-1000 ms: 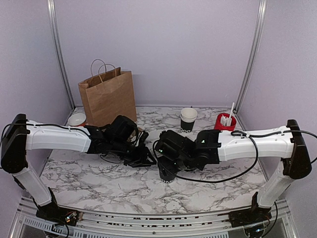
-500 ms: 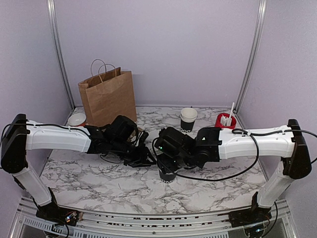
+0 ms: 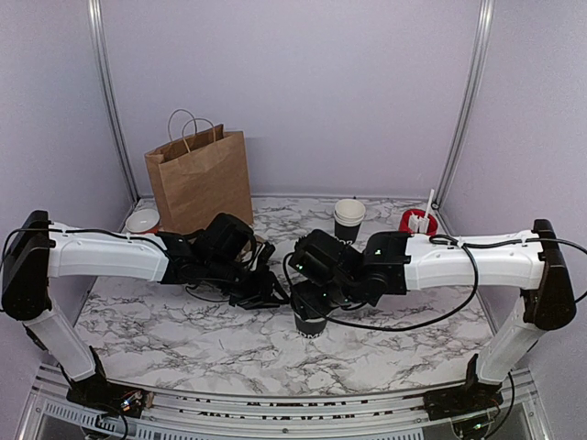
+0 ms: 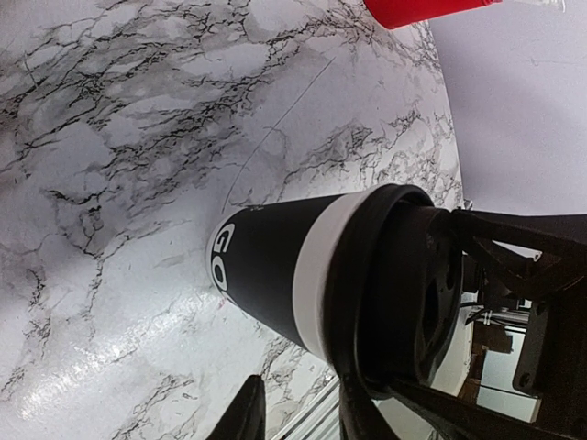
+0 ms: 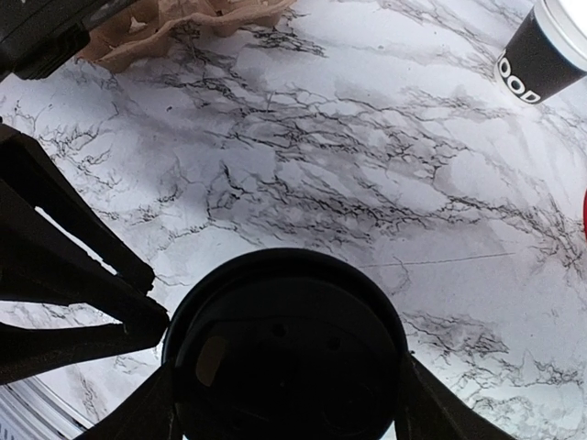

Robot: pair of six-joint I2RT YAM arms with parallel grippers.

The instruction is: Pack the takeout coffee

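- Two robot arms reach inward and meet over the middle of a marble-patterned bench point(image 3: 165, 330).
- Between them stands the coffee cup point(image 4: 266, 266), upright on the bench, black with white lettering and a white rim.
- Directly above the cup is the right tool point(image 5: 284, 408); its fingers point(image 5: 151, 412) press on opposite sides of the round black lid point(image 5: 284, 348), which sits at the cup's rim.
- Just left of the cup hangs the left tool point(image 4: 298, 417), fingers spread and holding nothing.
- At the back left stands a brown paper bag point(image 3: 200, 179), well apart from the cup.
- At the back right are a stack of cups point(image 3: 348, 220) and a red cup point(image 3: 417, 225).
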